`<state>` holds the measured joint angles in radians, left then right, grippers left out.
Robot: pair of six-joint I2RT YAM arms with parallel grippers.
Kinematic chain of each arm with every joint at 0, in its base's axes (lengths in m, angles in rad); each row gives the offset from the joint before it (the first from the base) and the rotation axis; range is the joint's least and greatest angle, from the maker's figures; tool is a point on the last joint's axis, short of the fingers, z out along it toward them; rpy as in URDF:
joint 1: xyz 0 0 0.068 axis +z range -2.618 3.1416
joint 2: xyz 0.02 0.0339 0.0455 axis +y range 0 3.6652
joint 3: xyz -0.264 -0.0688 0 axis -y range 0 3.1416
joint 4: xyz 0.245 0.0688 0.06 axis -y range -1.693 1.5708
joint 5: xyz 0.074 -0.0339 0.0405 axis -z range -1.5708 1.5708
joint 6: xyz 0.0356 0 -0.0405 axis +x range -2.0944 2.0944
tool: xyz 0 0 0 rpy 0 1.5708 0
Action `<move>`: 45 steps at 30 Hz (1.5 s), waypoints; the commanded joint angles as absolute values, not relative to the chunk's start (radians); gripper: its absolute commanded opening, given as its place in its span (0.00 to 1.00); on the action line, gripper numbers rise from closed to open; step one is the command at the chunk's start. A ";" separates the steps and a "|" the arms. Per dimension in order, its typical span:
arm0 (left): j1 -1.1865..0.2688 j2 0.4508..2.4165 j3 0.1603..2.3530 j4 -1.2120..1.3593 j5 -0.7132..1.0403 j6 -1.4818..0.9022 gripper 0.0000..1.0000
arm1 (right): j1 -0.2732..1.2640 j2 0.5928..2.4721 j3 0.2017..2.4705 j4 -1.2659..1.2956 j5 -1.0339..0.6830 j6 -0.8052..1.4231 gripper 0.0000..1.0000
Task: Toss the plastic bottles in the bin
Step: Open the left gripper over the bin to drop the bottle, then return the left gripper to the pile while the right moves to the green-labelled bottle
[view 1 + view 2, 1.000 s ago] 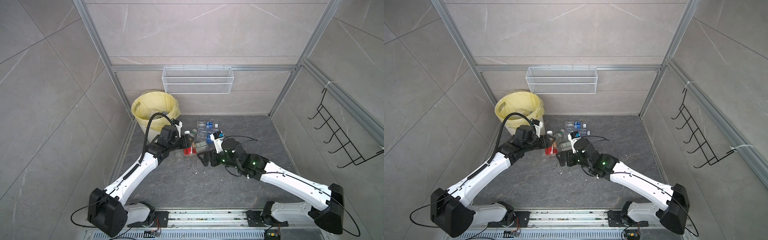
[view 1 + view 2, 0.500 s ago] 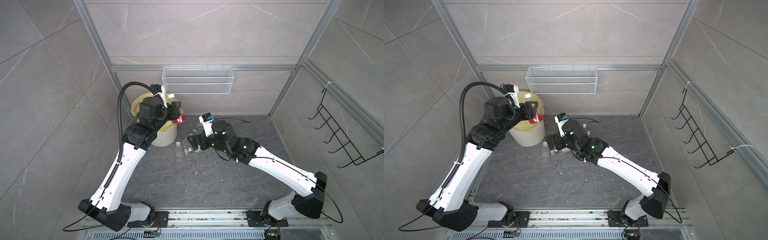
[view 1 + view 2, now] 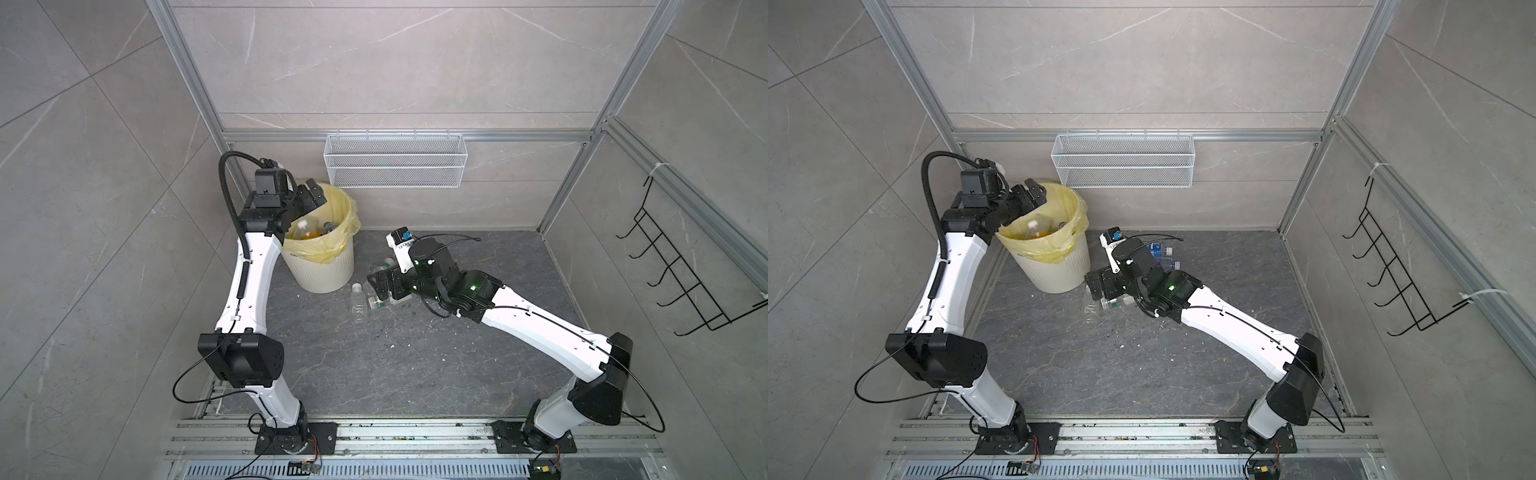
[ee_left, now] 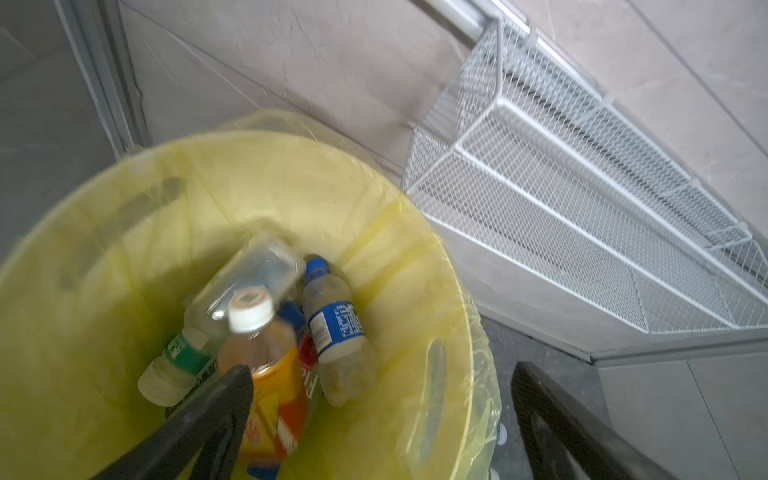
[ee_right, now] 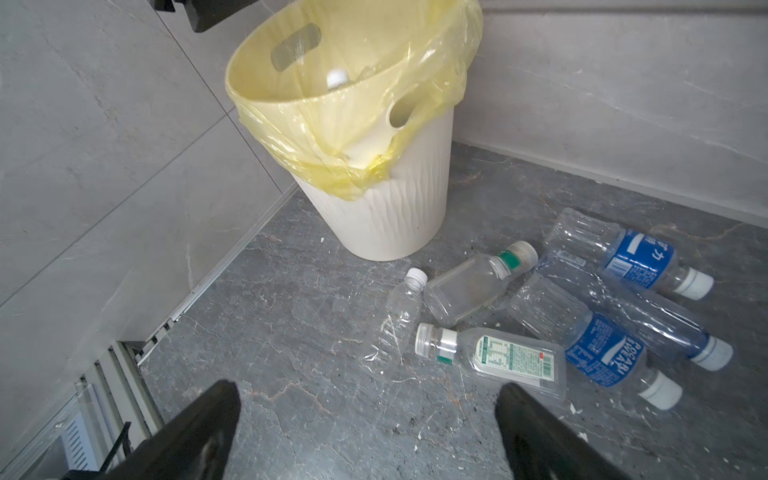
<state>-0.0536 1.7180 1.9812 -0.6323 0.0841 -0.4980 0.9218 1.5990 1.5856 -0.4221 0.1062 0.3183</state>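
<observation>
In both top views, a small cell is enclosed by pale grey tiled walls (image 3: 395,62) set in an aluminium frame (image 3: 399,135). Its dark grey veined floor (image 3: 374,365) is flecked with pale crumbs. A white wire mesh basket (image 3: 395,166) hangs on the back wall and a black wire hook rack (image 3: 681,266) on the right wall. A metal rail (image 3: 374,436) along the front carries both arm bases. The bin (image 3: 328,270), cream and ribbed with a yellow bag folded over its rim, stands on the floor in the back left corner. The left gripper (image 3: 311,194) hangs over the bin's rim, fingers spread wide with nothing between them. The left wrist view looks down into the bag, where an orange-labelled bottle (image 4: 266,365) with a white cap, a blue-labelled bottle (image 4: 336,328) and a green-banded bottle (image 4: 183,353) lie heaped with another clear one. The right gripper (image 3: 380,284) hovers low over the floor just right of the bin, fingers wide apart and empty. In the right wrist view, six plastic bottles (image 5: 469,286) lie on their sides on the floor near the bin, clustered and mostly touching. Three of them are clear with blue labels or tint and white caps.
</observation>
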 commanded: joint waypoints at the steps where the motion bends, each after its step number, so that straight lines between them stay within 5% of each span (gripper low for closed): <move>1: -0.061 1.581 1.955 -0.602 0.146 -0.487 1.00 | 0.927 1.577 1.542 -0.419 0.126 0.341 1.00; 8: -0.104 1.395 1.721 -0.524 0.186 -0.458 1.00 | 0.913 1.585 1.466 -0.429 0.185 0.401 1.00; 16: -0.387 1.272 1.432 -0.466 0.101 -0.426 1.00 | 0.754 1.652 1.373 -0.413 0.109 0.520 1.00; 27: -0.431 1.186 0.870 -0.169 0.140 -0.789 1.00 | 0.632 1.894 1.439 -0.388 -0.006 0.538 1.00; 45: -0.384 1.339 0.805 -0.158 0.174 -0.841 1.00 | 0.619 2.133 1.640 -0.428 -0.124 0.494 1.00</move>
<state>-0.3920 1.3308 0.8104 -0.1856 0.1604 -0.8261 0.6212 2.1174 1.6234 -0.4030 -0.0883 0.5087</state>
